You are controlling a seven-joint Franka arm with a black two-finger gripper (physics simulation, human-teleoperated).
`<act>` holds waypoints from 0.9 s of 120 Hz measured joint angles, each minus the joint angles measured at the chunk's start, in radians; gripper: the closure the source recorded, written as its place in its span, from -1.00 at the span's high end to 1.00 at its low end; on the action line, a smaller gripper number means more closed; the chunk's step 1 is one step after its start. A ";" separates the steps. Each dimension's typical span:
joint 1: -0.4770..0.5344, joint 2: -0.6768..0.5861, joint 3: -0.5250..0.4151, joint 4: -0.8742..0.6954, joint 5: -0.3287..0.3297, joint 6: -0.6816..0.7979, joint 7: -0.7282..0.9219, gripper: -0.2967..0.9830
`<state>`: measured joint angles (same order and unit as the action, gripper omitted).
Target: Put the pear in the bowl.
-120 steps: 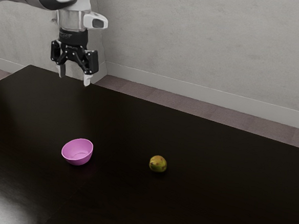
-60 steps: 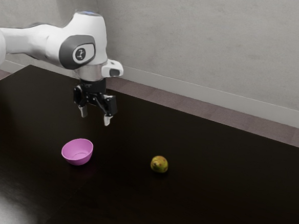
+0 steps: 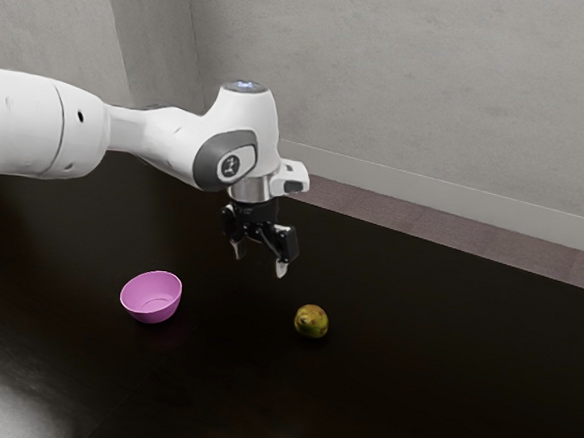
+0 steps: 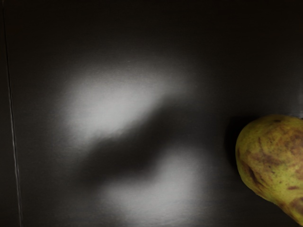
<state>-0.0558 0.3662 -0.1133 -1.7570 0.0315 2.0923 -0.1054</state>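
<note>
Backing everything: the wall (image 3: 412, 77), plain grey, with a pale skirting strip (image 3: 474, 198) above brownish floor (image 3: 423, 214). Table (image 3: 409, 408) next, near-black with a glossy top; pale glare shows on it in both views, plus a thin seam line in the wrist view. Arm (image 3: 244, 120) is white with grey trim, entering from the exterior view's left and reaching out over the table. Gripper (image 3: 260, 264) is black with light tips, pointing down, raised above the table. Jaws are spread, a clear gap between them. Bowl (image 3: 148, 314) is pink, upright on the table, toward the exterior view's left from the gripper. Pear (image 3: 311, 322) is the smallest item: on the table, outside the bowl and well apart from it, lower than the gripper and to the exterior view's right. Skin is yellow-green with brown blotches and small dark specks (looks pretty bruised up close). Body is rounded, drawing in toward one end, with a dark dimple on its side. Wrist view cuts off part of it.
</note>
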 joint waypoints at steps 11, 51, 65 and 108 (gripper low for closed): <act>-0.016 0.052 -0.005 0.053 -0.021 0.008 -0.002 0.54; -0.066 0.147 -0.027 0.100 -0.062 0.023 -0.004 0.54; -0.064 0.149 -0.051 0.054 -0.069 0.034 -0.006 0.54; -0.074 0.248 -0.053 0.124 -0.063 0.046 -0.007 0.54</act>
<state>-0.1295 0.6146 -0.1663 -1.6334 -0.0314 2.1387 -0.1124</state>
